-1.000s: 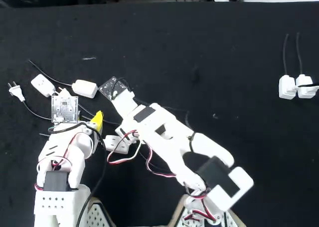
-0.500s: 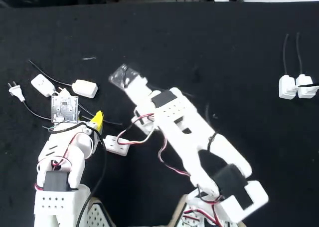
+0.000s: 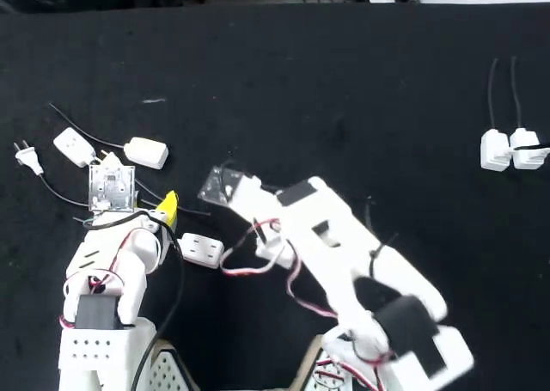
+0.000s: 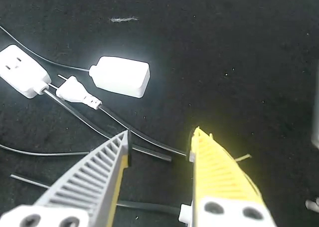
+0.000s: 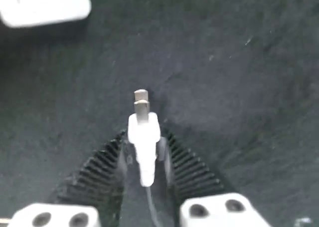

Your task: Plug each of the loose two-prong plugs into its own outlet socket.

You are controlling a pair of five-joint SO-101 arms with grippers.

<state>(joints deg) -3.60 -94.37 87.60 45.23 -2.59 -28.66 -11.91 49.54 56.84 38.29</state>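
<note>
Gripping the plug (image 5: 143,129), the right end effector (image 5: 144,138) leaves its prongs protruding.

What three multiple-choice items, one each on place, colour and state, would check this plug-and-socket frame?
1. Where is the two-prong plug that the right wrist view shows?
A. Between the right end effector's fingers
B. In a socket
C. Beside the left arm's base

2. What colour is the left end effector's finger opposite the grey one?
A. Red
B. Yellow
C. Blue

3. How does the left end effector stand?
A. Shut on a cable
B. Shut on nothing
C. Open above black cables

Answers: 1 A, the fingers clamp the plug's body, prongs pointing out. 2 B, the left wrist view shows it yellow. 3 C, a wide gap, nothing gripped.
</note>
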